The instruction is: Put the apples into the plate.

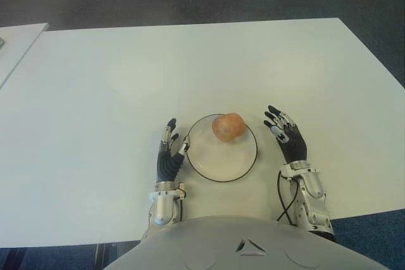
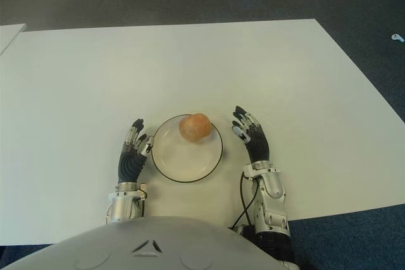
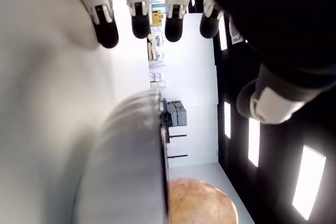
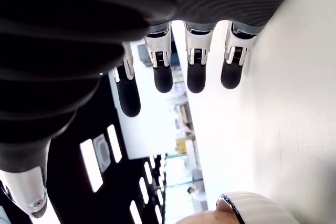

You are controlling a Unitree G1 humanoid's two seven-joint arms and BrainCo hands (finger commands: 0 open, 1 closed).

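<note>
A: Where's the apple (image 1: pixel 228 126)?

B: Already in the plate (image 1: pixel 215 165), resting toward the rim at about one o'clock. It's the only apple I can find on the white table (image 1: pixel 114 80).

A: And the hands?

B: The left hand (image 1: pixel 169 156) is just beside the plate at nine o'clock, thumb close to the rim. The right hand (image 1: pixel 288 136) is near the plate at three o'clock, a little clear of it. Both have fingers stretched out and loosely spread, and both are empty; each wrist view shows straight fingertips with nothing between them.

A: So which step is this?

B: I'd judge the placing is over, at least for this fruit. The task speaks of apples, plural, so the next move calls for finding a second one. If none turns up, there's nothing left but to keep the hands clear of the plate.

A: Anything you can't make out?

B: In the left wrist view the plate cuts off the apple's lower part, and in the right wrist view only a sliver of fruit and rim shows. The robot's torso hides the near table edge.
</note>
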